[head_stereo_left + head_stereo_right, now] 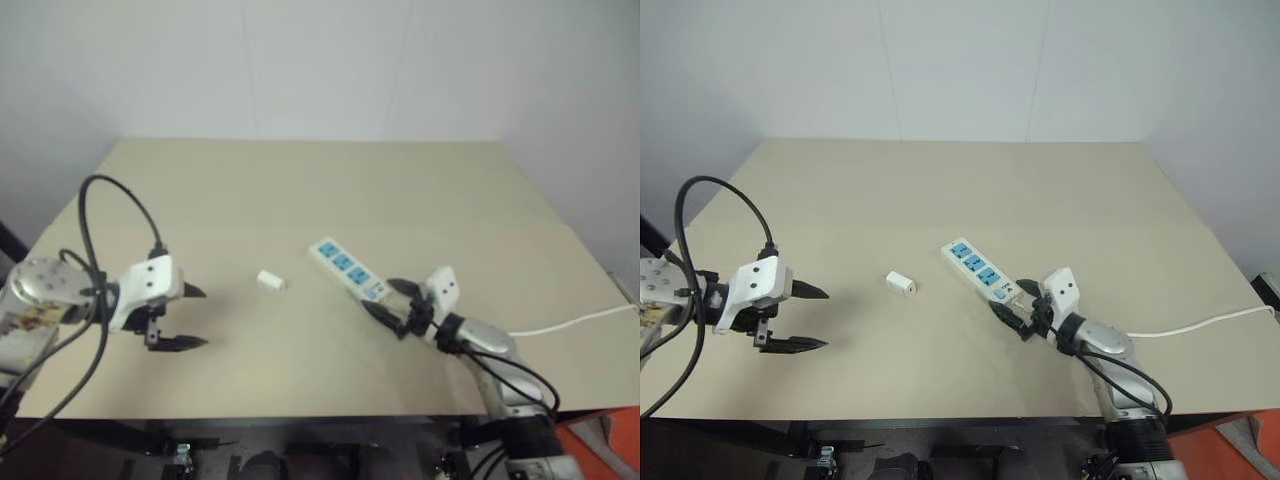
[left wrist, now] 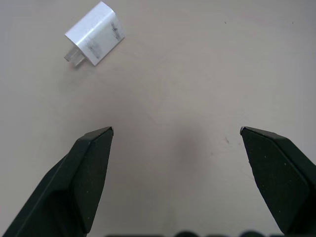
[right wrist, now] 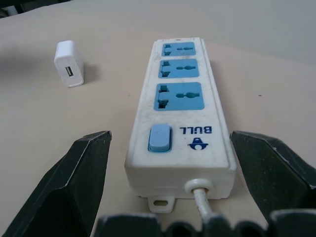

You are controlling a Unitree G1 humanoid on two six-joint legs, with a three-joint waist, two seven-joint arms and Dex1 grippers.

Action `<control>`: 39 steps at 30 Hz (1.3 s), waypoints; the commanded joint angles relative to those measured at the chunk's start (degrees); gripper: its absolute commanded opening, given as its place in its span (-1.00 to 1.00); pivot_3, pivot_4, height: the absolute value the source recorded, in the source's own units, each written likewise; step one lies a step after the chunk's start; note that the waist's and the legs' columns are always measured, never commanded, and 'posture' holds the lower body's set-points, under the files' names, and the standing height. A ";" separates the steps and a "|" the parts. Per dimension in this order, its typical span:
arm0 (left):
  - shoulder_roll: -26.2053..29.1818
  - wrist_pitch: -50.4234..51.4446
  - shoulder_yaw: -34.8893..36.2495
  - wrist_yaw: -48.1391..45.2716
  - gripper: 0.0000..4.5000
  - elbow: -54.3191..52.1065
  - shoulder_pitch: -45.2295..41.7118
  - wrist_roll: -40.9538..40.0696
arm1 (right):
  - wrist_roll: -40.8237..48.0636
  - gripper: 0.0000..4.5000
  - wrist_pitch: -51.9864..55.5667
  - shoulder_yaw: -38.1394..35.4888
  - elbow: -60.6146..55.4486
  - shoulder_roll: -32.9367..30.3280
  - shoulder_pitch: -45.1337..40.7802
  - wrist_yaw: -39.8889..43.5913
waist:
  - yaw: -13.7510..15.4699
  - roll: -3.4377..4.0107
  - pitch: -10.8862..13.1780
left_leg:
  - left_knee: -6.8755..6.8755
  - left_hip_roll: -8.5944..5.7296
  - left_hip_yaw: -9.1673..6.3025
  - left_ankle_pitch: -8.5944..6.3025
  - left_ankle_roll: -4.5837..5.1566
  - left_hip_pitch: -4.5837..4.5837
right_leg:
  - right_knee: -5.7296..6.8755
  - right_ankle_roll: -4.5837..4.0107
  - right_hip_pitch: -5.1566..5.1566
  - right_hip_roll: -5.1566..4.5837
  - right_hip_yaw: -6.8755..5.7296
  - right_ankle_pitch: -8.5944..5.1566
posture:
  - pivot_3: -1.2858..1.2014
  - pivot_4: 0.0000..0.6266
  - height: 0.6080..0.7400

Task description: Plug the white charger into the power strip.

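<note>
A big tan table [image 1: 300, 190] stands by a plain white wall [image 1: 320, 60]. The white charger [image 1: 271, 281] lies on its side near the middle of the table, with nothing on it or touching it. In the left wrist view its 2 metal pins stick out sideways, flat along the table.

The power strip [image 1: 347, 268] lies flat, just to the right of the charger, with bare table between them. It has 3 blue sockets [image 3: 179, 69] in a row facing up and a blue switch [image 3: 159, 137] at its near end. Nothing sits in any socket. A thin white cable [image 1: 575, 322] runs from the near end of the strip to the right edge of the table.

The left gripper [image 1: 186, 317] hangs over the table left of the charger. Its 2 black fingers are wide apart and hold nothing.

The right gripper [image 1: 392, 303] is at the near end of the strip. Its fingers [image 3: 74, 182] are spread wide, 1 on each side of the strip's end, not squeezing it. The cable runs between them.
</note>
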 commanded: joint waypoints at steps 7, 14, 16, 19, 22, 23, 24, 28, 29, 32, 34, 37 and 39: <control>0.04 -1.64 0.99 1.18 1.00 -1.47 -1.22 0.67 | -3.17 0.99 -4.09 1.25 4.64 3.22 -1.90 -3.38 | -0.13 0.00 0.00 | -0.01 0.00 0.01 0.00 0.00 -0.01 | 0.00 -0.01 -0.01 0.01 0.01 0.00 | 0.03 -0.52 1.00; -0.14 -1.85 0.55 1.05 1.00 -1.25 -1.93 0.69 | -3.53 0.99 -5.90 1.16 7.21 4.96 -1.95 -4.81 | -0.15 0.00 0.00 | 0.00 0.00 -0.03 0.00 0.00 0.00 | 0.00 0.00 -0.01 0.00 0.00 0.00 | 0.03 -0.52 1.00; -0.15 -1.96 0.46 1.00 1.00 -1.13 -2.04 0.81 | -3.11 0.99 -5.60 1.13 7.39 5.09 -1.82 -4.65 | -0.15 -0.01 -0.01 | 0.00 0.00 -0.02 0.00 0.00 0.01 | 0.01 0.00 0.01 0.00 0.00 0.00 | 0.03 -0.52 1.00; -0.15 -1.96 0.38 0.97 1.00 -1.12 -2.08 0.93 | -3.16 0.91 -5.42 1.36 7.50 5.06 -1.73 -4.34 | -0.16 -0.01 -0.01 | 0.00 0.00 -0.03 0.00 0.00 0.05 | 0.01 -0.01 0.03 0.02 0.00 0.00 | 0.03 -0.52 1.00; -0.29 -1.80 0.43 0.91 1.00 -1.22 -2.06 0.99 | -3.97 0.59 -5.79 1.83 8.08 5.08 -1.74 -4.58 | -0.16 -0.02 -0.02 | -0.01 0.00 -0.03 0.00 0.00 0.05 | 0.01 -0.01 0.03 0.02 0.00 0.00 | 0.03 -0.52 1.00; -0.34 -1.75 0.42 0.92 1.00 -1.24 -2.12 1.02 | -4.30 0.52 -6.05 2.06 8.24 4.95 -1.77 -4.48 | -0.16 -0.03 -0.02 | 0.00 0.00 -0.04 0.00 0.00 0.05 | 0.01 -0.01 0.04 0.02 0.00 0.00 | 0.03 -0.52 1.00; -0.60 -2.77 0.59 0.87 1.00 -1.27 -2.21 1.06 | -4.37 0.52 -6.20 2.18 8.31 4.85 -1.76 -4.26 | -0.16 -0.03 -0.02 | 0.00 0.00 -0.03 0.00 0.00 0.06 | 0.01 -0.01 0.05 0.01 0.00 0.00 | 0.03 -0.52 1.00; -3.31 0.97 -0.07 0.58 1.00 -2.65 -10.05 -2.68 | -4.45 0.52 -6.62 2.30 8.56 4.35 -1.77 -3.67 | -0.03 -0.15 -0.05 | 0.01 0.00 -0.03 0.00 0.00 0.12 | 0.01 -0.01 0.12 0.02 -0.01 0.00 | 0.03 -0.52 1.00; -4.06 1.57 -1.73 0.43 1.00 -2.21 -13.37 -1.91 | -4.61 0.52 -6.79 2.44 8.71 4.08 -1.81 -3.40 | 0.21 -0.23 -0.05 | 0.02 0.00 -0.05 0.01 -0.01 0.11 | 0.02 -0.01 0.14 0.02 -0.05 0.00 | 0.03 -0.52 1.00; -5.65 0.11 -8.84 -1.60 1.00 1.39 -22.10 3.94 | -4.77 0.52 -7.00 2.71 9.39 3.58 -2.13 -2.52 | 0.14 -0.26 -0.07 | 0.08 -0.05 -0.07 0.01 -0.02 0.15 | 0.00 0.00 0.23 0.03 -0.05 0.01 | 0.03 -0.52 1.00; -8.34 -2.25 -15.83 -4.91 1.00 6.11 -30.58 9.31 | -4.86 0.52 -7.18 2.81 10.17 3.48 -2.60 -2.21 | 0.14 -0.26 -0.07 | 0.04 -0.08 -0.05 0.01 -0.02 0.17 | -0.01 0.01 0.25 0.08 -0.04 0.00 | 0.03 -0.52 1.00; -13.69 -4.75 -25.60 -10.52 1.00 13.26 -42.62 17.11 | -5.18 0.52 -7.15 3.05 10.79 3.33 -3.20 -2.07 | 0.17 -0.27 -0.07 | 0.08 -0.05 0.00 0.01 -0.02 0.14 | -0.02 0.00 0.27 0.18 -0.03 0.01 | 0.03 -0.52 1.00; -15.72 -6.74 -29.17 -13.13 1.00 16.67 -46.52 20.33 | -5.11 0.52 -7.03 3.01 11.02 3.43 -3.47 -2.04 | -0.20 -0.27 -0.07 | 0.10 -0.06 0.02 0.01 -0.02 0.10 | -0.06 0.00 0.25 0.18 -0.01 0.01 | 0.03 -0.52 1.00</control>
